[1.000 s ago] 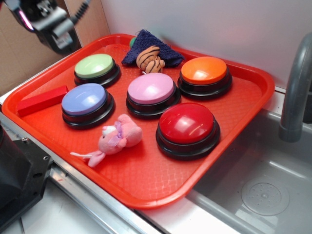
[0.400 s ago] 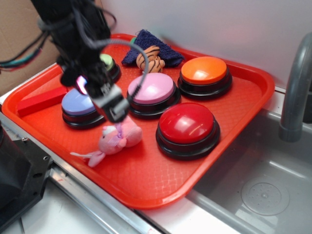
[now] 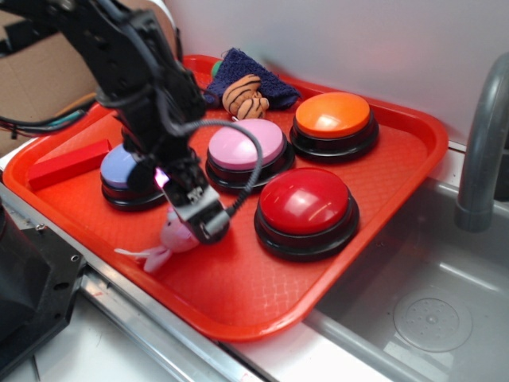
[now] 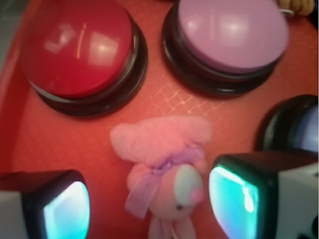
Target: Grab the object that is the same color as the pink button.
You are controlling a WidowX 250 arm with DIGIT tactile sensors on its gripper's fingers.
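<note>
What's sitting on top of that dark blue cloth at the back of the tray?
An orange-brown striped plush toy lies on the dark blue cloth, at its front edge. A bit of green shows behind the cloth's left corner. Whatever lies beneath the cloth is covered.

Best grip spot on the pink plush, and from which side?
Pinch the pink plush across its head and neck, coming straight down. It lies flat on the tray, and the open gripper already has one of its fingers on each side.

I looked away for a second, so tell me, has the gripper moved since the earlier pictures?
Yes. The gripper has come mostly straight down, with only a small shift sideways, and now straddles the pink plush toy.
</note>
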